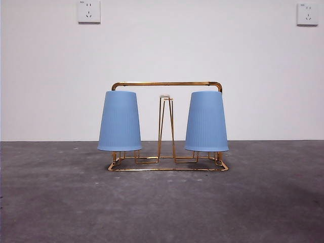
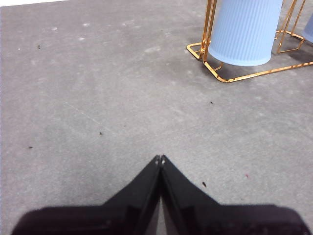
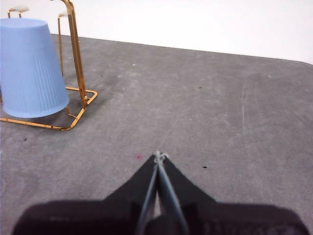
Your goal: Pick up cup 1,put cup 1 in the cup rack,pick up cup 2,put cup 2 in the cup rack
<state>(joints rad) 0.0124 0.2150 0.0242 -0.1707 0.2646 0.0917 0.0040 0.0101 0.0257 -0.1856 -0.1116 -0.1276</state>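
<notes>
Front view: two blue ribbed cups are seen hung upside down on the gold wire cup rack (image 1: 167, 85) at the centre of the frame, the left cup (image 1: 119, 121) and the right cup (image 1: 206, 122) each seated over a prong, with a bare pair of pale-tipped prongs (image 1: 166, 98) between them. Nothing is held inside either cup, so far as can be seen. Both placements are judged complete. Little is left to go wrong; a careless arm sweep could still clip the light rack and tip it or shake a cup loose. In the wrist views, the left gripper (image 2: 160, 159) at the lower centre is shown closed and empty above bare grey tabletop (image 2: 98, 98), well apart from the rack. The right gripper (image 3: 159, 155) is likewise pressed shut on nothing, away from the rack at its frame's upper left.
</notes>
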